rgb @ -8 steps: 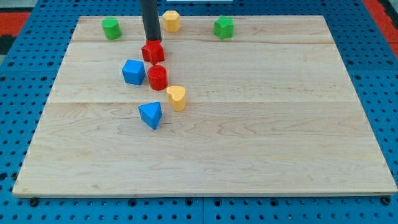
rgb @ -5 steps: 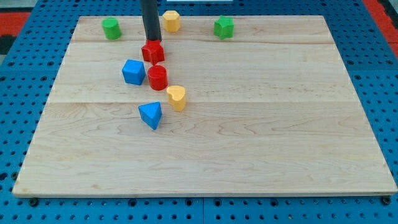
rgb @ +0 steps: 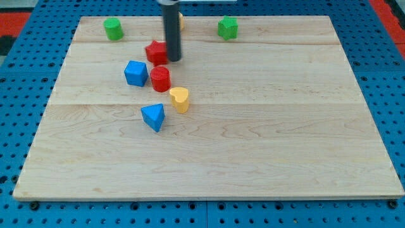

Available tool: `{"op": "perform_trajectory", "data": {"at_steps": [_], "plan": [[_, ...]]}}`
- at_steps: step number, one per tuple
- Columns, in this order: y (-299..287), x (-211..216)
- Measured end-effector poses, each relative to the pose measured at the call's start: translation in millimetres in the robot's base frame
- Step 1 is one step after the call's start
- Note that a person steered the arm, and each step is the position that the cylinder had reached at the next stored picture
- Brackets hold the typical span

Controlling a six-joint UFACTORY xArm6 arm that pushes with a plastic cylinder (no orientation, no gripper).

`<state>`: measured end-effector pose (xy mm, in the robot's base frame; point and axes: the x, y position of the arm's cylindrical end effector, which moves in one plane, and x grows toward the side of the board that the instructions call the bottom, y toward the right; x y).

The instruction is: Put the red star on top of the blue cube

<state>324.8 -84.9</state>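
Note:
The red star (rgb: 155,52) lies near the view's top left of the wooden board, just above the red cylinder (rgb: 160,79). The blue cube (rgb: 135,73) sits a little below and left of the star, with a small gap between them. My tip (rgb: 173,59) is at the star's right side, touching or nearly touching it. The rod rises up out of the view's top and hides most of a yellow block (rgb: 180,21) behind it.
A yellow heart block (rgb: 180,99) and a blue triangular block (rgb: 153,116) lie below the red cylinder. A green cylinder (rgb: 113,28) and a green block (rgb: 228,27) sit along the board's top edge (rgb: 285,18).
My tip has moved from above the red star round to its right side. The blocks have barely shifted.

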Motion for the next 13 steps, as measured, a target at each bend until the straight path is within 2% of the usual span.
{"op": "perform_trajectory", "data": {"at_steps": [2, 4, 5, 7, 9, 10, 13], "plan": [[16, -29], [-38, -19], [-38, -20], [10, -18], [10, 58], [5, 64], [-41, 46]]}}
